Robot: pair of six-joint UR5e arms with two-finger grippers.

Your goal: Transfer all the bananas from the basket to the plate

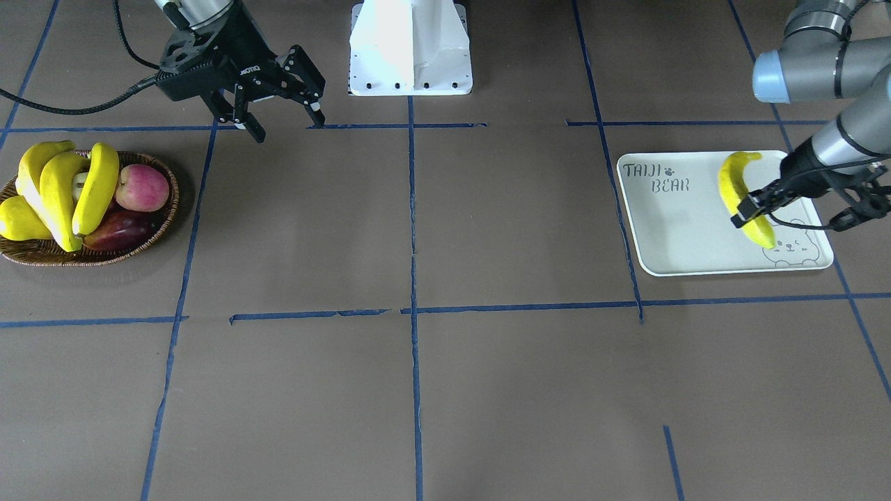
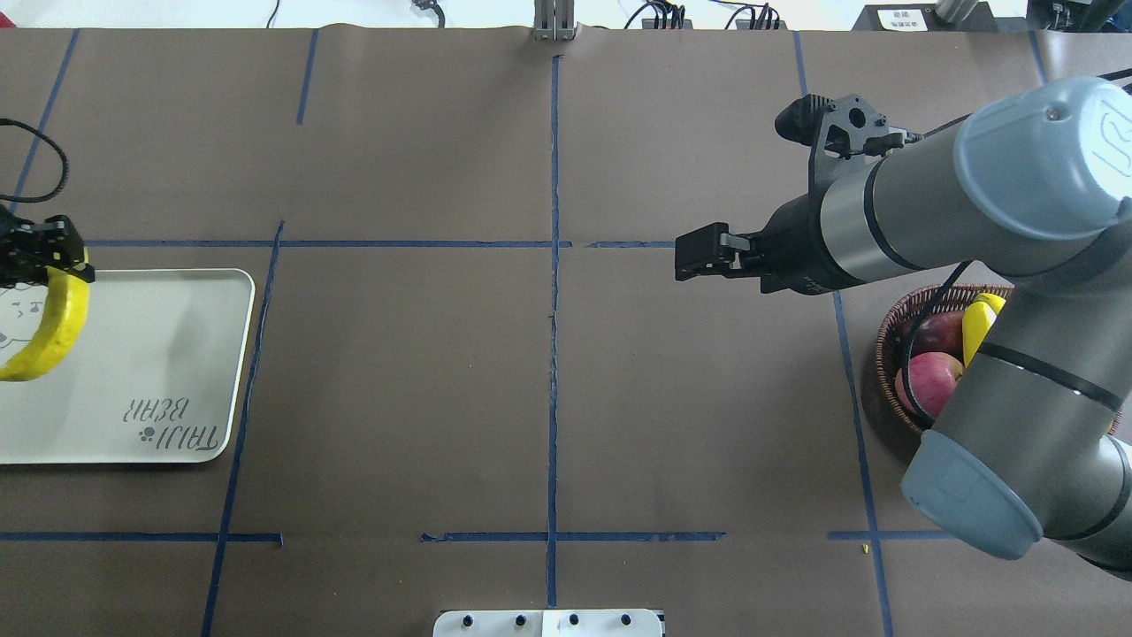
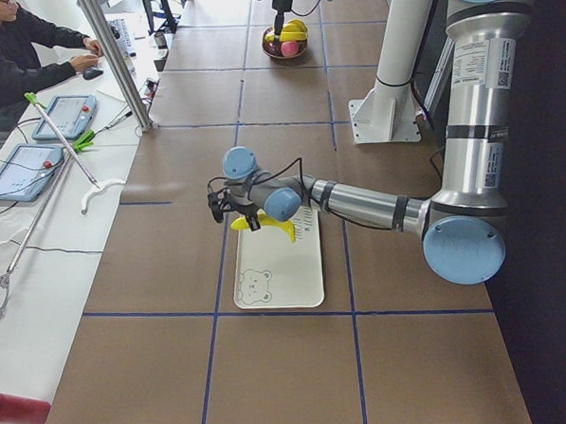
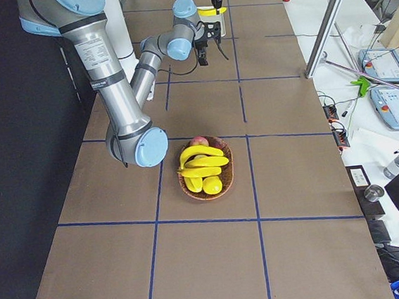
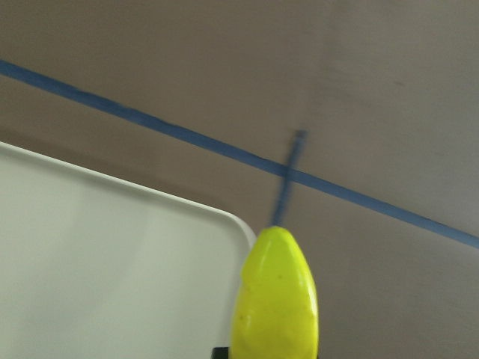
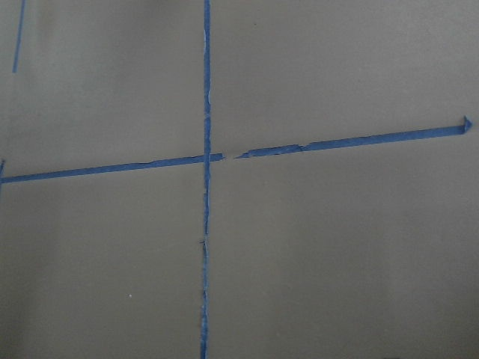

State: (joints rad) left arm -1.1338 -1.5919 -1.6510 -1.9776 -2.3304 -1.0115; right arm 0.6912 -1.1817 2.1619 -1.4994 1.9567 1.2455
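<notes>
Left gripper [image 1: 748, 212]: jaws clenched on one banana [image 1: 731, 182], which we see held over the plate.
Banana: curved, with one end toward the bear drawing [image 1: 790, 250] and the other toward the plate's far edge. It does not touch the plate.
Plate [image 1: 668, 229]: flat on the bench [image 1: 487, 229] at the robot's left end, well apart from the basket.
Right gripper [image 1: 287, 124]: jaws released and grasping nothing, hanging above bare bench near the basket's far side.
Basket [image 1: 169, 212]: at the robot's right end of the bench.
Bananas [image 1: 59, 195]: we count three in the basket, lying side by side on the other fruit.
Other fruit: a red apple [image 1: 143, 188], a dark red fruit [image 1: 118, 233] and a yellow pear [image 1: 17, 221], all in the basket.
Tape [image 1: 411, 209]: blue lines cross the bench in a grid.
</notes>
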